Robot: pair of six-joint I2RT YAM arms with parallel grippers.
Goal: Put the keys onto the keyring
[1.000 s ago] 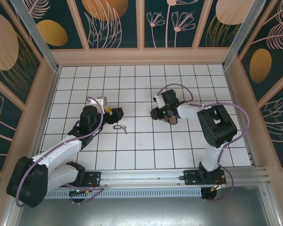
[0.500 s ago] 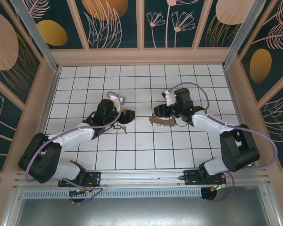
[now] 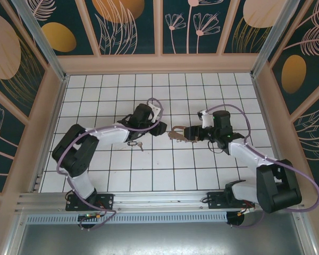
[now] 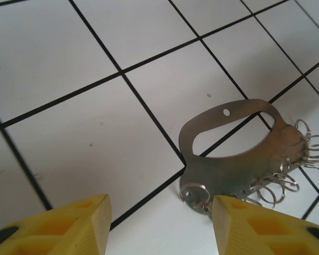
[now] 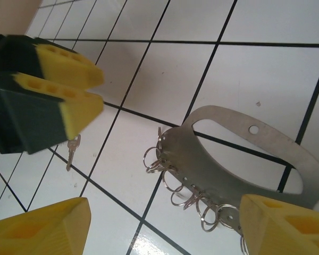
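Matt metal keyring, glossy white tiles

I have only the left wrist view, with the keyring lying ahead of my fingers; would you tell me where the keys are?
Observer: The keys lie on the tiles left of the keyring, apart from it and behind the left hand.
Operator: Thank you. Where is the right hand?
Observer: The right hand sits at the keyring's right end, facing yours.
Operator: Is it holding anything?
Observer: No; its wrist view shows its fingers wide apart, gripping nothing.
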